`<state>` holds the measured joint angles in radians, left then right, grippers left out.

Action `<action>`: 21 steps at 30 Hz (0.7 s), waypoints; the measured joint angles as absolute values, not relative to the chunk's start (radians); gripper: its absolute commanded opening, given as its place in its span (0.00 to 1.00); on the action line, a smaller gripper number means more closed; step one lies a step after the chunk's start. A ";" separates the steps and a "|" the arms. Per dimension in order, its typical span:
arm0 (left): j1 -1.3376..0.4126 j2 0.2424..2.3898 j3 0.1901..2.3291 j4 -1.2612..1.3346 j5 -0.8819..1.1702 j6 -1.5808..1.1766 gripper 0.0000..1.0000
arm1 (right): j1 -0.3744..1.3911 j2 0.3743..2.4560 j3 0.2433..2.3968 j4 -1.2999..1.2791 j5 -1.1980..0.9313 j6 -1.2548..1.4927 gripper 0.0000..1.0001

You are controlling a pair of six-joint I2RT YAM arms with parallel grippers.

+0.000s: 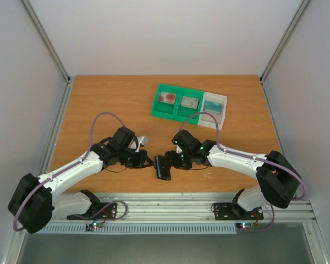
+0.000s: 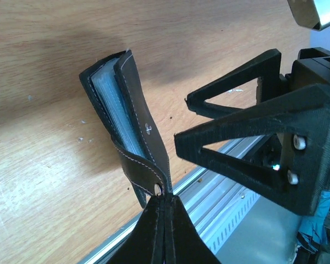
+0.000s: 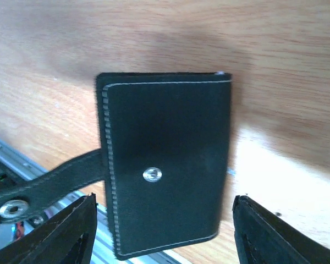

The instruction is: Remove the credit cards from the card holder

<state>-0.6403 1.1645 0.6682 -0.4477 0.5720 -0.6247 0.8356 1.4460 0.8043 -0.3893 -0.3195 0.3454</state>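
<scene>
The black card holder (image 1: 163,168) is near the table's front edge, between both grippers. My left gripper (image 2: 165,201) is shut on its snap strap (image 2: 146,165), and its grey-blue inner pockets (image 2: 111,102) show edge-on between the folded halves. My right gripper (image 3: 164,199) is open, with both fingers on the same side of the closed holder (image 3: 165,159), not touching it. It also shows in the left wrist view (image 2: 236,129). A whitish card with red marks (image 1: 168,98), a greyish card (image 1: 189,102) and a teal card (image 1: 212,105) lie in tray compartments.
The green compartment tray (image 1: 176,114) and the white tray (image 1: 223,113) beside it stand at the back middle of the wooden table. A metal rail (image 1: 170,208) runs along the near edge, just below the holder.
</scene>
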 measured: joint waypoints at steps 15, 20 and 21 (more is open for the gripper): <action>-0.640 1.141 0.669 -0.431 0.591 -0.661 0.00 | 0.844 1.518 0.865 -0.384 -0.353 0.338 0.68; -0.640 1.140 0.669 -0.430 0.593 -0.666 0.00 | 0.844 1.537 0.866 -0.398 -0.350 0.334 0.58; -0.640 1.140 0.669 -0.430 0.594 -0.666 0.00 | 0.844 1.540 0.866 -0.401 -0.348 0.332 0.56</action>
<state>-0.6403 1.1400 0.6689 -0.4297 0.5938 -0.6659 0.8440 1.5398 0.8661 -0.4011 -0.3481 0.3317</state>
